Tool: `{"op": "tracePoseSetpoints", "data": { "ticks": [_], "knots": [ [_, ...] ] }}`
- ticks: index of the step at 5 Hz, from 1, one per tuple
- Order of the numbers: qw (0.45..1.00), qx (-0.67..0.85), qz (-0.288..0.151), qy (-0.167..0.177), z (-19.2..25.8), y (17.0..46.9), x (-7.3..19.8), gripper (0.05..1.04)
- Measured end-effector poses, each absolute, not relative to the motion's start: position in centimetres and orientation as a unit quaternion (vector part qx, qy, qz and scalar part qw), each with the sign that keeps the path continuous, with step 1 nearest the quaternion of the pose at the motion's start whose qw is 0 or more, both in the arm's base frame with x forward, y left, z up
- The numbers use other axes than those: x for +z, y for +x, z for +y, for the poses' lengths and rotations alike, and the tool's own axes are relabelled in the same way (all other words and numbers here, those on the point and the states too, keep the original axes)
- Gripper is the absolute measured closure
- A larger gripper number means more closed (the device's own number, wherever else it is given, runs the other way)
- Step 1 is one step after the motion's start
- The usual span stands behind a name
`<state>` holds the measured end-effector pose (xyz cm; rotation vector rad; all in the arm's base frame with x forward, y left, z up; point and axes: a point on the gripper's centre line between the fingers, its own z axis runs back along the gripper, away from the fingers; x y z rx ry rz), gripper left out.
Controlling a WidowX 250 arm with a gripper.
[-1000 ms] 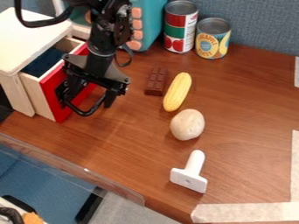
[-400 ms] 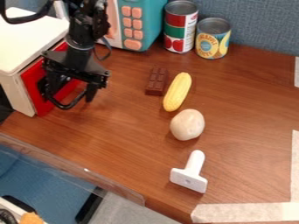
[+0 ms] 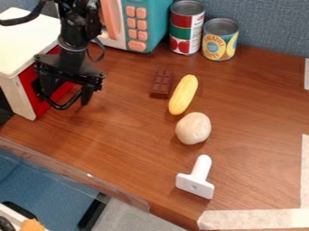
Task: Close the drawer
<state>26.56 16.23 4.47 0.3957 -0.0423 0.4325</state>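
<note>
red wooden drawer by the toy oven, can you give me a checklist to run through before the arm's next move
1. Red wooden drawer front flush with the white-topped box at the near lower corner: ok, it looks level there.
2. Far upper part of the front equally pushed in: cannot tell, the black arm covers much of it.
3. Black two-finger claw spread, not clamped shut: ok, its fingers stand apart.
4. Claw off the drawer front: cannot tell, it overlaps the front in this view.
5. Brown segmented chocolate bar apart from the claw: ok.
</note>
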Motion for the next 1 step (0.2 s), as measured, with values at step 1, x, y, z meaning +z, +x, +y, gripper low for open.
{"op": "tracePoseSetpoints", "data": {
  "ticks": [1],
  "knots": [
    [0.961,0.197,-0.020,0.191,15.07,26.60,4.27,0.083]
  ]
}}
